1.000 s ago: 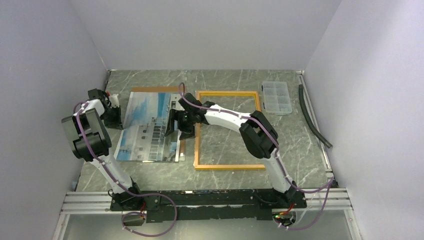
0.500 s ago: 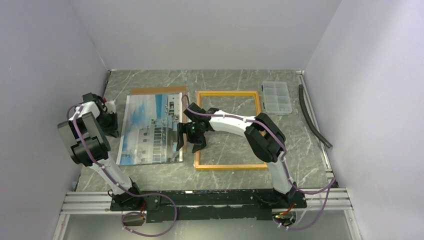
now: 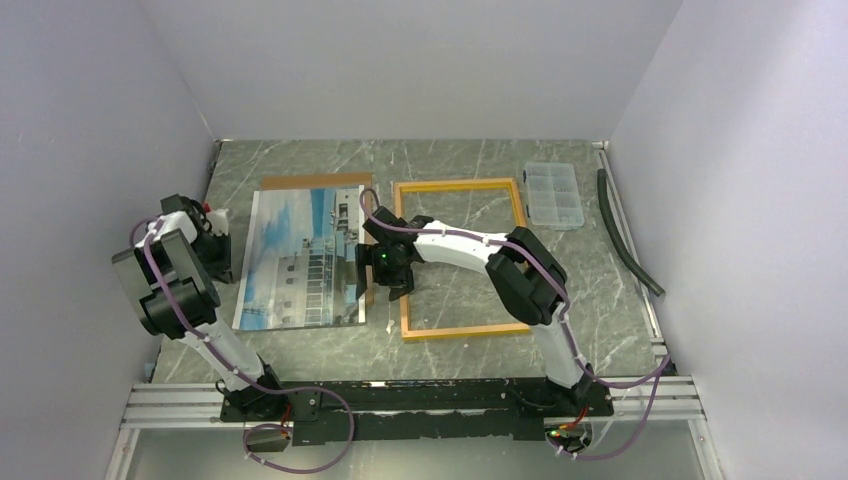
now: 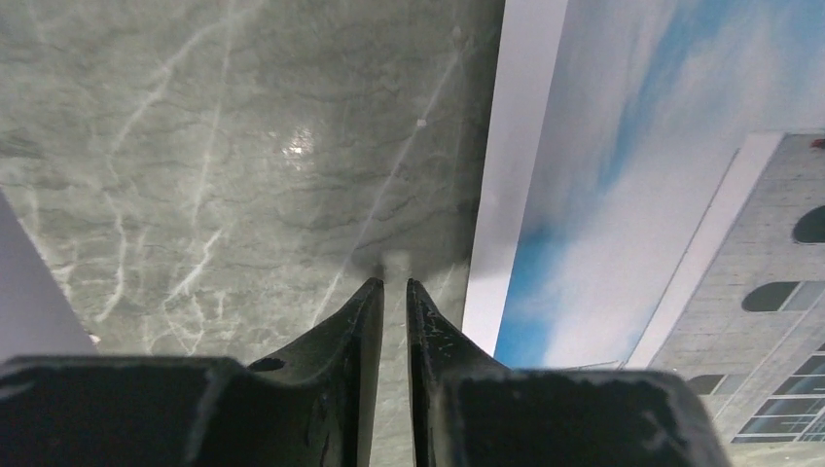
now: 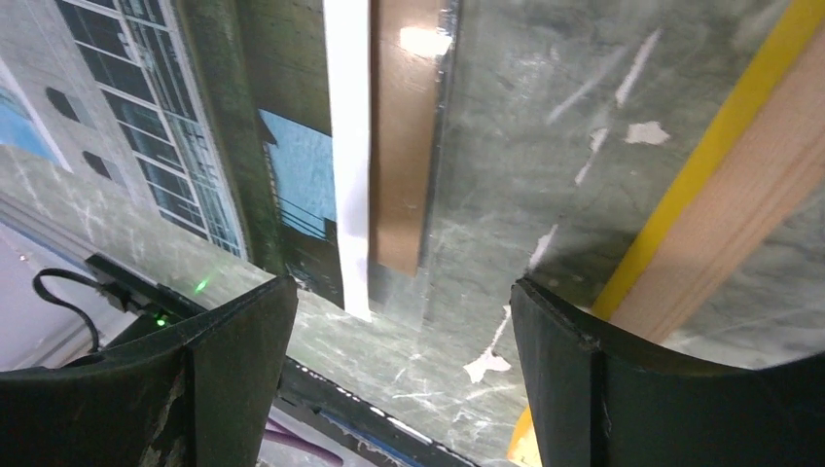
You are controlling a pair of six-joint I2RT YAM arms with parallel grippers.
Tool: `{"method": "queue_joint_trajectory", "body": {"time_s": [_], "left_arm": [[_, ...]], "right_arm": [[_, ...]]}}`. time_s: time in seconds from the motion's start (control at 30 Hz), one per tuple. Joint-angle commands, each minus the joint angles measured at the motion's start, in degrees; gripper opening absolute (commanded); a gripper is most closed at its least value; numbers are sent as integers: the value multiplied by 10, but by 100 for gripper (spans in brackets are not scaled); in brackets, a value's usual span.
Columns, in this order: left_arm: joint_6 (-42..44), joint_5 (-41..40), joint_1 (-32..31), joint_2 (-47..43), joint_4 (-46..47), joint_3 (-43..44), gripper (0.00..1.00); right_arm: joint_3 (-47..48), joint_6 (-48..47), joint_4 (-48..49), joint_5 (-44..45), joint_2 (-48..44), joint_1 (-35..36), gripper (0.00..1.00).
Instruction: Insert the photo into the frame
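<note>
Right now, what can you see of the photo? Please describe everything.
The photo is a thin paper print with a white margin, showing a white building under blue sky. It lies flat, picture up, on a brown board, left of the frame. The open right gripper hangs over its right edge; nothing grips it.

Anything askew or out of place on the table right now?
The photo sits offset on the brown backing board, leaving board strips exposed along its far and right edges. The frame looks slightly turned. Nothing spilled or visibly damaged.
</note>
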Motion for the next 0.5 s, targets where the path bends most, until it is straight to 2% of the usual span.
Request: {"method": "queue_joint_trajectory", "body": {"time_s": [0.0, 0.13, 0.47], "left_arm": [[11, -17, -8, 10, 28, -21, 18], [9, -33, -29, 20, 50, -45, 12], [0, -40, -59, 17, 61, -72, 3]], "right_arm": [[16, 22, 40, -23, 29, 6, 85], [24, 41, 49, -53, 37, 8, 85], [48, 68, 76, -116, 39, 1, 85]]}}
